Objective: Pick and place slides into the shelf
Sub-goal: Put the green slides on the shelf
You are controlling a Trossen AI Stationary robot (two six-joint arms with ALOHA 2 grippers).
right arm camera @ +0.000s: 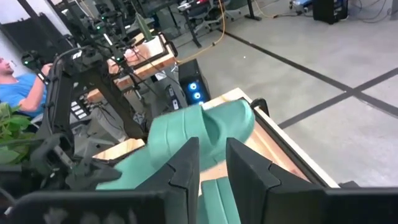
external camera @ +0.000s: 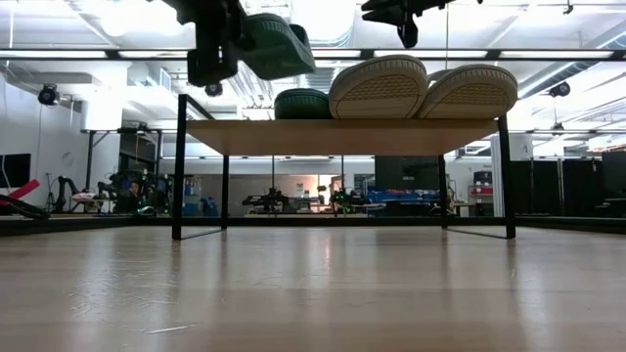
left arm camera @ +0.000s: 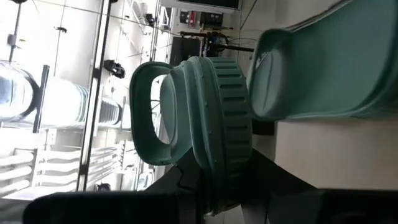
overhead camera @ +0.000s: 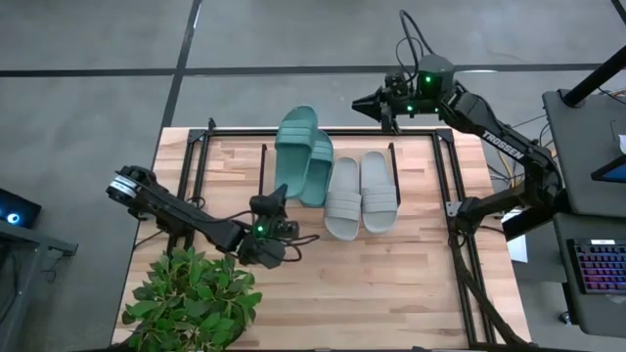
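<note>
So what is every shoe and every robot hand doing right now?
Raised teal slide: tilted up off the shelf, held at one end by the left gripper.
Other teal slide: lying flat on the shelf, partly under the raised one.
Two grey slides: lying flat, side by side on the shelf.
Shelf: standing, holding the slides.
Left gripper: shut on the raised teal slide.
Right gripper: above the shelf's far edge, holding nothing.

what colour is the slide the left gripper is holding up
Teal green. The slide in the left gripper shows best in the left wrist view.
</note>
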